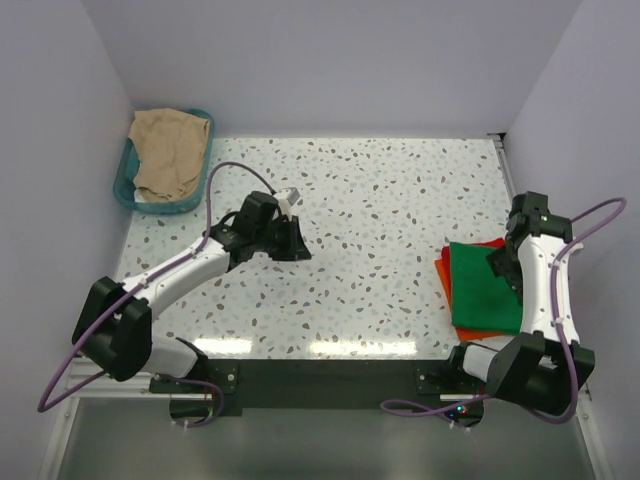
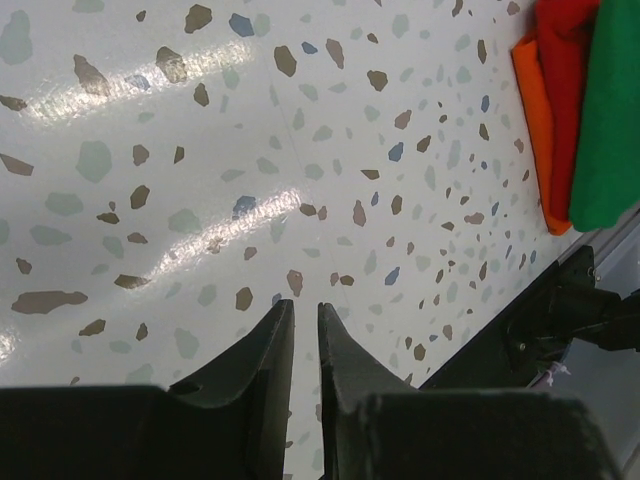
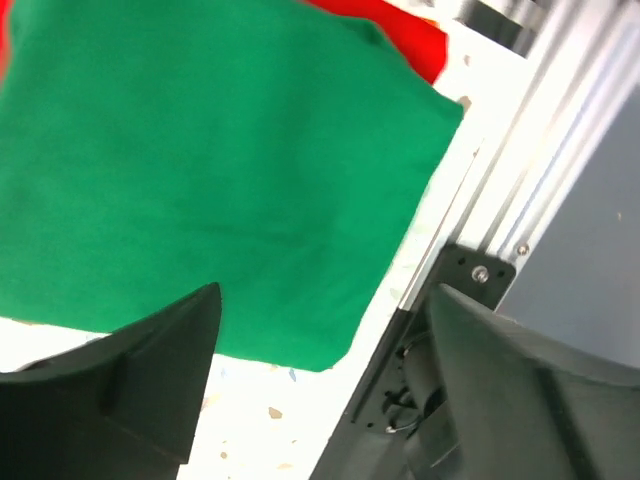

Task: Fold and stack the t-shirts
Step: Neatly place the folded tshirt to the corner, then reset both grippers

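Stack check, top view: the bright green folded cloth t-shirt lies flat on a red folded cloth t-shirt, which lies on an orange one, at the right side of the speckled white table, near the front edge and close to the right arm's base. Only strips of red show along the left and far edges and of orange along the left and near edges, so the green shirt covers most of them. The right gripper hovers just above the green shirt with its jaws spread wide and nothing between them. The cloth beneath looks smooth with no pinch in it. The left gripper hangs over bare table at centre-left, well apart from the stack, jaws parted only by a narrow slit and empty. Judgement: all three shirts appear folded and stacked, so the task looks essentially done. The right arm hides part of the stack's near edge from above, so I cannot confirm the alignment there. At far left, a teal plastic basket holds a crumpled beige cloth. I cannot tell whether that is another shirt. Otherwise only backing the arms away seems left.
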`<state>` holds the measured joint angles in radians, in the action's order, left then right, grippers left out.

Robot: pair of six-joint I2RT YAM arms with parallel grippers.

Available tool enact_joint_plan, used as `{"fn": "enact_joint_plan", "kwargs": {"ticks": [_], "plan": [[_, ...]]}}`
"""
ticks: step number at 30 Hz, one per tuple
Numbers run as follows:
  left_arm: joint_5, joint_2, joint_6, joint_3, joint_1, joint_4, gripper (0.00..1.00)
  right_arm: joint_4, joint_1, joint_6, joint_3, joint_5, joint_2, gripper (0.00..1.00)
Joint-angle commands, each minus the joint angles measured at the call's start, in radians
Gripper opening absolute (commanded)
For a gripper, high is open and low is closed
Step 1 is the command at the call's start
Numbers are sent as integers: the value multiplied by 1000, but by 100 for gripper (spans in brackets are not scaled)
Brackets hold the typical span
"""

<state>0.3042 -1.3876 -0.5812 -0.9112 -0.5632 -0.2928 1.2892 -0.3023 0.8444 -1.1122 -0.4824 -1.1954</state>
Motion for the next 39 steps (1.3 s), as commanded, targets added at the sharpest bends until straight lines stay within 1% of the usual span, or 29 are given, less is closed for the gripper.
{"fn": "enact_joint_plan", "kwargs": {"ticks": [1, 4, 5, 7, 8, 10, 11, 13, 14, 16, 17, 19, 20, 21, 22, 25, 29, 33, 39], "plan": [[27, 12, 21, 6, 5, 61, 21, -76, -1, -103, 8, 69, 11, 90], [19, 19, 23, 2, 5, 58, 23, -140, 0, -169, 14, 129, 28, 96], [18, 21, 24, 0, 5, 55, 23, -169, 5, -192, 20, 213, 52, 99], [6, 35, 23, -3, 5, 52, 24, -243, 23, -225, 31, 272, 74, 99], [0, 42, 21, -6, 8, 49, 24, -283, 81, -226, 31, 286, 92, 99], [-17, 61, 21, -15, 8, 40, 25, -310, 179, -200, 15, 240, 97, 99], [-22, 64, 23, -20, 14, 35, 26, -330, 293, -188, 5, 220, 91, 99], [-34, 84, 23, -25, 17, 21, 26, -347, 417, -148, -27, 177, 45, 99], [-46, 105, 24, -25, 25, 17, 27, -381, 528, -137, -38, 148, 10, 99], [-71, 131, 26, -15, 28, 15, 27, -433, 638, -113, -35, 124, -15, 99], [-86, 145, 26, -12, 29, 14, 28, -500, 734, -108, -34, 122, -27, 99], [-135, 182, 37, -2, 32, 3, 29, -562, 822, -110, -31, 134, -71, 99], [-154, 193, 40, 1, 32, -2, 29, -614, 903, -111, -32, 133, -87, 99], [-181, 215, 41, 14, 34, -6, 29, -634, 936, -119, -43, 131, -108, 99], [-194, 228, 41, 20, 33, -9, 30, -648, 995, -120, -50, 125, -137, 99], [-247, 280, 43, 44, 34, -26, 30, -708, 1061, -153, -55, 136, -161, 99], [-301, 364, 49, 72, 34, -60, 31, -786, 1065, -186, 8, 163, -104, 99], [-342, 415, 49, 93, 36, -83, 31, -766, 1063, -231, 25, 131, -50, 99], [-352, 444, 49, 106, 34, -91, 31, -808, 1063, -246, 94, 113, 36, 99]]}}
